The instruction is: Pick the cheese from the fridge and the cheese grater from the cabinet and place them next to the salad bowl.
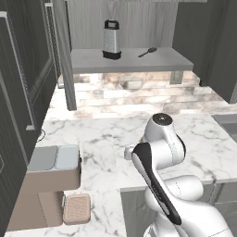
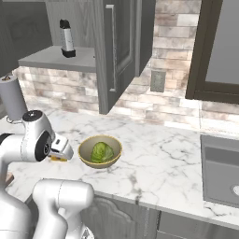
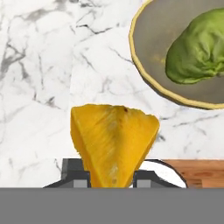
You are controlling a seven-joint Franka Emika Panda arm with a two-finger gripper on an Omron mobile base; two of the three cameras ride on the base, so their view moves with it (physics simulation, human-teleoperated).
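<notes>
— Standing here by the arm, what do you make of the tool (image 3: 112, 177)?

— It's clamped on the cheese (image 3: 114, 142). From the hand view the two dark tips sit tight against either side of the yellow-orange wedge, which rises between them with its broad edge up. The jaws are well apart, with only the narrow end of the wedge between them.

— And where is that over the bench (image 2: 172, 163)?

— Low over the marble, just beside the salad bowl (image 2: 100, 151). In the right base view a bit of yellow (image 2: 58, 158) peeks out under the white hand, left of the bowl's rim. Whether the wedge touches the marble I cannot tell.

— The bowl itself?

— Tan-yellow, round, sitting on the bench with the green lettuce ball (image 2: 102, 152) inside it. In the hand view its rim curves across the upper right, near the cheese but apart from it.

— The cheese grater?

— Up on the shelf of the open cabinet (image 1: 129, 60), standing upright (image 1: 111, 39), silver with a black handle and base. A small black spoon (image 1: 147, 52) lies on the same shelf to its right, apart from it.

— Anything else down here?

— A tan and grey appliance (image 1: 53, 171) at the bench's left end, and a sink (image 2: 221, 175) set in at the right.
</notes>
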